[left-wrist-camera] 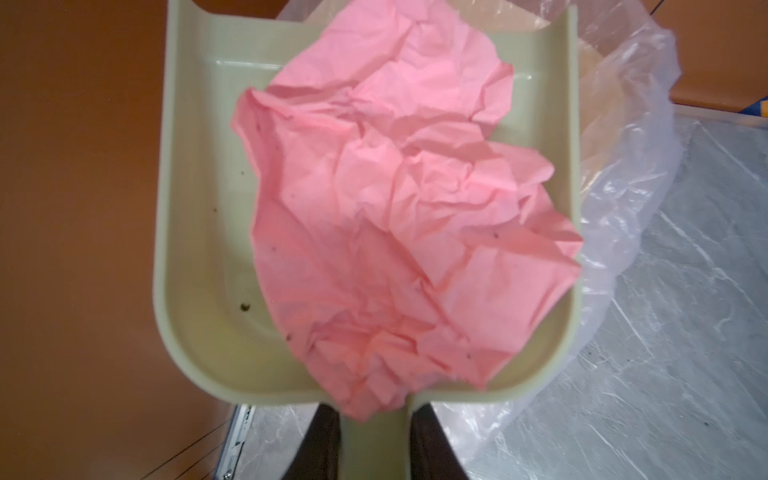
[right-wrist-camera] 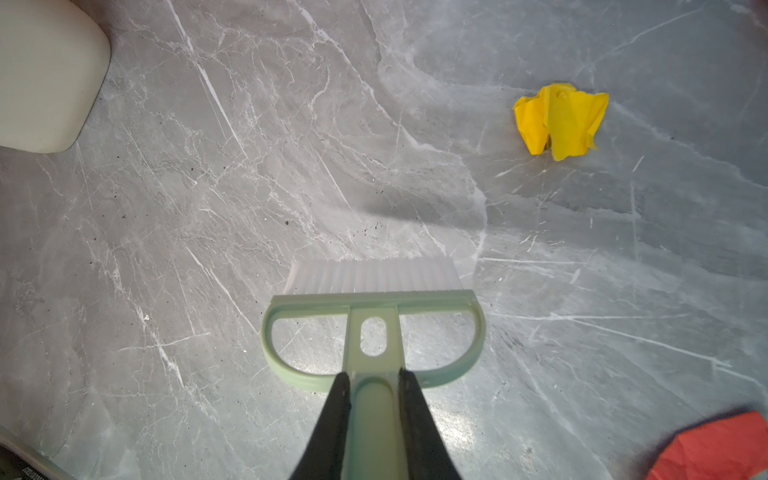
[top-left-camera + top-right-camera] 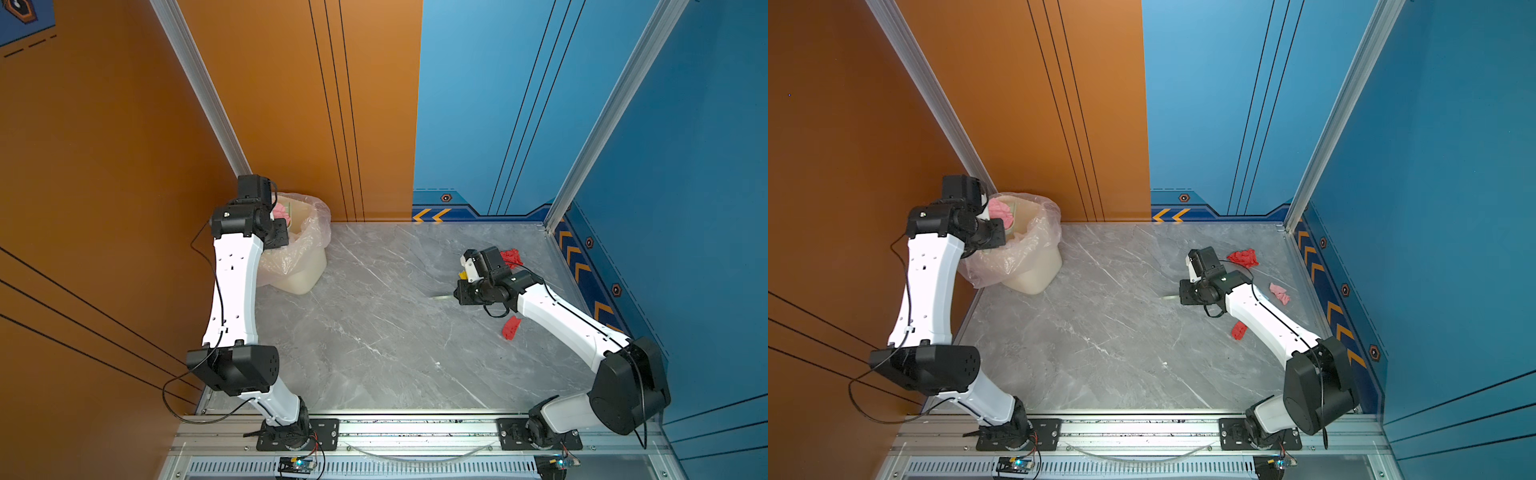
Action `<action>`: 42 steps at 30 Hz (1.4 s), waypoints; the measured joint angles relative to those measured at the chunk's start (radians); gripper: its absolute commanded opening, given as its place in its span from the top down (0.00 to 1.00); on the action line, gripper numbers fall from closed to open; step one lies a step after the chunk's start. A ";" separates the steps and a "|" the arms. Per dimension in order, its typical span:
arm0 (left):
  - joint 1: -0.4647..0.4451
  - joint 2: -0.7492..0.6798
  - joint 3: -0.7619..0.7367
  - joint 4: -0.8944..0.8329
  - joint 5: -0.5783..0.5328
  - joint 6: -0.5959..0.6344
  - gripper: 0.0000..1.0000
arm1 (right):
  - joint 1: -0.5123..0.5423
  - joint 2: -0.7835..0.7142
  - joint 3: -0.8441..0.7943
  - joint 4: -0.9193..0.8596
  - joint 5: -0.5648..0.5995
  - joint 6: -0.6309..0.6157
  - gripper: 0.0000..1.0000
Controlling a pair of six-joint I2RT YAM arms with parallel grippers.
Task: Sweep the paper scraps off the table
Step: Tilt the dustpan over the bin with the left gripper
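Both grippers are clamped on tools. My left gripper [image 1: 374,415] pinches the handle of the dustpan [image 1: 199,208], which carries a big crumpled pink wad [image 1: 395,216]. The dustpan sits over the mouth of the lined bin [image 3: 309,249] at the far left corner of the table [image 3: 374,332]. My right gripper [image 2: 374,377] is pressed tight onto the handle of the green brush [image 2: 374,301], white bristles pointing toward the table; I cannot tell whether they touch it. A yellow scrap [image 2: 559,120] lies ahead of the brush, well apart from it. In both top views the far red scrap [image 3: 511,257] lies just beyond my right wrist, and the near red scrap [image 3: 510,328] lies beside the forearm. In a top view a small pink scrap [image 3: 1280,293] lies near the right wall.
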State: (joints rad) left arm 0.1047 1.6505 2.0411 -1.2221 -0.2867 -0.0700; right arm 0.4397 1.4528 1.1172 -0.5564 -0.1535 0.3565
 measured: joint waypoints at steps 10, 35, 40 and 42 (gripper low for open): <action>0.000 0.043 0.067 -0.075 -0.172 0.064 1.00 | 0.000 0.000 0.000 0.002 -0.003 0.000 1.00; -0.117 0.196 0.163 -0.124 -0.580 0.376 1.00 | 0.006 0.016 -0.008 0.059 -0.018 -0.016 1.00; -0.150 0.243 0.204 -0.124 -0.646 0.457 1.00 | 0.003 0.016 -0.037 0.071 -0.018 -0.034 1.00; -0.157 0.246 0.209 -0.125 -0.665 0.494 1.00 | -0.005 0.016 -0.051 0.073 -0.022 -0.039 1.00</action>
State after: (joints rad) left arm -0.0525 1.8961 2.2501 -1.3468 -0.9516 0.4240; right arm 0.4351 1.4689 1.0657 -0.4831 -0.1753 0.3176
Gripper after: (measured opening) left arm 0.228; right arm 0.188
